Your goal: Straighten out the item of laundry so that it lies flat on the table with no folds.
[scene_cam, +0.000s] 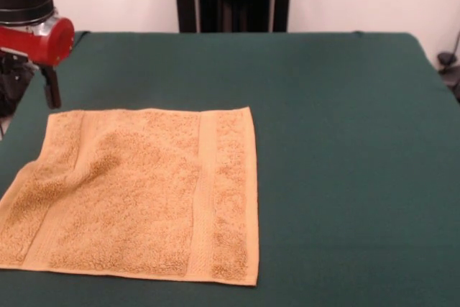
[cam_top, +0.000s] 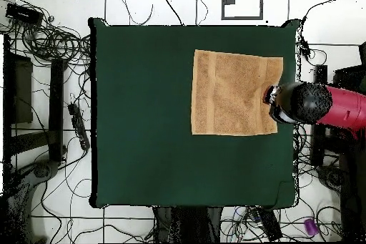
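1. Towel [scene_cam: 140,192], orange-tan terry, lay spread on the green table [scene_cam: 345,141], in the front view at the table's left side and reaching toward the near edge.
2. A flat woven band ran down its right part in the front view; a fainter one showed near its left edge.
3. Most of the cloth lay flat, but a raised crease crossed its left portion, and the left edge bent inward rather than running straight.
4. The gripper [scene_cam: 52,95] hung at the front view's upper left, just above the towel's far left corner; whether its fingers stood apart or together could not be told.
5. In the overhead view the red and black arm [cam_top: 318,104] covered the towel's [cam_top: 232,92] right edge near the table's [cam_top: 143,127] right side.
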